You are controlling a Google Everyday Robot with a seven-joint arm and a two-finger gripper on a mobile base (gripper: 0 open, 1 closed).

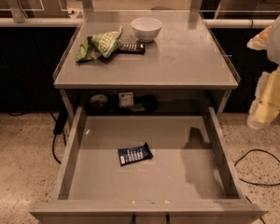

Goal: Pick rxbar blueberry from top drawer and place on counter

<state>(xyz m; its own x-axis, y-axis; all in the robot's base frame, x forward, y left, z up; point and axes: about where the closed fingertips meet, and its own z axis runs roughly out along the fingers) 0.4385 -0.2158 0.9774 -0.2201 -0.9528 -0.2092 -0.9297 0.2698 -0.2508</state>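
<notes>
The rxbar blueberry (135,154), a small navy-blue bar with rows of white lettering, lies flat on the bottom of the open top drawer (79,139), a little left of its middle. The counter (186,59) is the grey top above it. My gripper (263,111) shows as a pale white and yellow shape at the right edge of the camera view, outside the drawer's right wall and above floor level, well apart from the bar. It casts a shadow on the drawer's right part.
On the counter's back left lie a green-and-white chip bag (100,45) and a black-brown bar (130,47), with a white bowl (146,29) behind them. A black cable (266,169) lies on the speckled floor to the right. Dark cabinets stand behind.
</notes>
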